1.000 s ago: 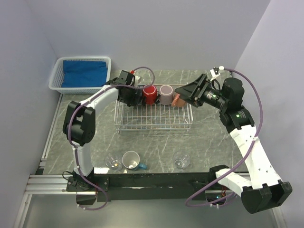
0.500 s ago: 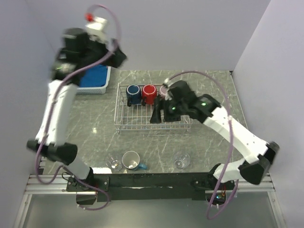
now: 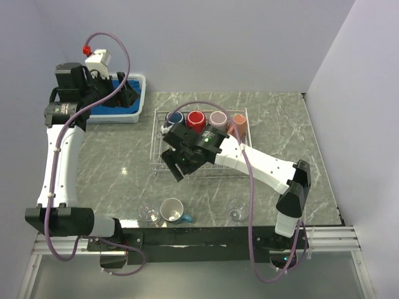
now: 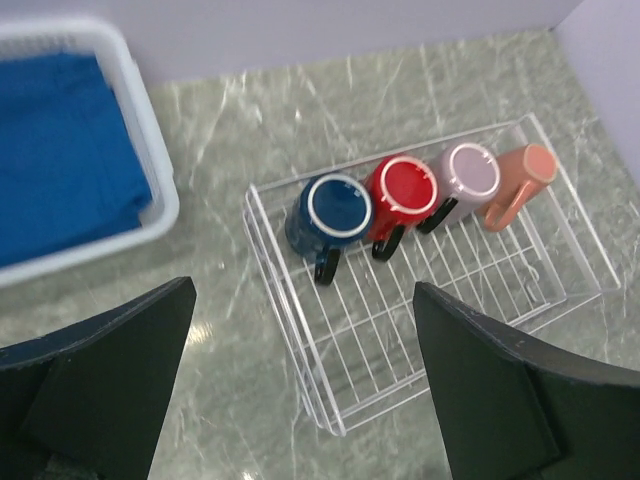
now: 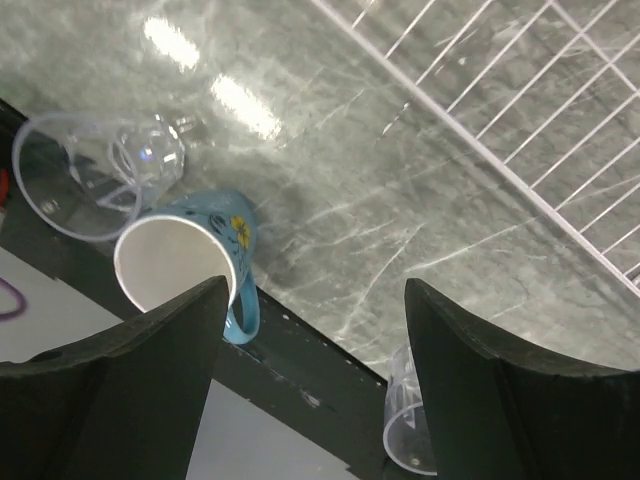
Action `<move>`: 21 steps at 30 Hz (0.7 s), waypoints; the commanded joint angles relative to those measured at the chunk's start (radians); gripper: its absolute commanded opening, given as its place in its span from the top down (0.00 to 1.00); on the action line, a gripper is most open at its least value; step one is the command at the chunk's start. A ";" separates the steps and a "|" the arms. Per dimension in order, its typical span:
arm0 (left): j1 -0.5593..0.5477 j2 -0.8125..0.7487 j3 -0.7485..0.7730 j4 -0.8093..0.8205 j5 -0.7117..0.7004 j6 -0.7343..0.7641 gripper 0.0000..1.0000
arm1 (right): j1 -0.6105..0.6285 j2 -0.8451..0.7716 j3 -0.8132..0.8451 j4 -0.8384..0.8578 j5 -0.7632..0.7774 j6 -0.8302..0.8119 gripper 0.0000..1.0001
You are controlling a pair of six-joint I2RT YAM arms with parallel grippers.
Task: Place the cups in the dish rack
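Four mugs stand in a row along the back of the white wire dish rack (image 3: 206,163): navy (image 3: 176,118), red (image 3: 196,118), mauve (image 3: 217,118) and salmon-orange (image 3: 237,125). The left wrist view shows the navy (image 4: 335,210), red (image 4: 405,192), mauve (image 4: 468,174) and salmon-orange (image 4: 522,172) mugs in the rack (image 4: 400,330). The light blue mug (image 3: 171,210) (image 5: 172,268) lies near the front edge between two clear glass cups (image 3: 148,215) (image 3: 237,211), which also show in the right wrist view (image 5: 92,178) (image 5: 410,432). My left gripper (image 3: 128,96) (image 4: 305,400) is open and empty, high by the basket. My right gripper (image 3: 174,165) (image 5: 310,390) is open and empty above the rack's front left corner.
A white plastic basket (image 3: 142,87) (image 4: 150,190) with blue cloth stands at the back left. The black front rail (image 3: 206,235) (image 5: 300,390) runs just in front of the light blue mug and glasses. Walls close in the table at the back and sides.
Both grippers have left the mugs in the rack. My left arm lifted away to the back left. My right arm swung left across the rack to its front left corner.
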 commanded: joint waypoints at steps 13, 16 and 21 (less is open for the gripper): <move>0.023 -0.038 -0.072 0.141 -0.069 -0.052 0.04 | 0.143 0.035 -0.066 -0.008 0.078 -0.059 0.22; 0.021 -0.091 -0.103 0.149 -0.083 -0.032 0.04 | 0.154 0.031 -0.128 0.051 0.059 -0.047 0.22; 0.023 -0.121 -0.115 0.072 -0.115 0.014 0.04 | 0.212 0.040 -0.146 0.088 0.036 -0.039 0.23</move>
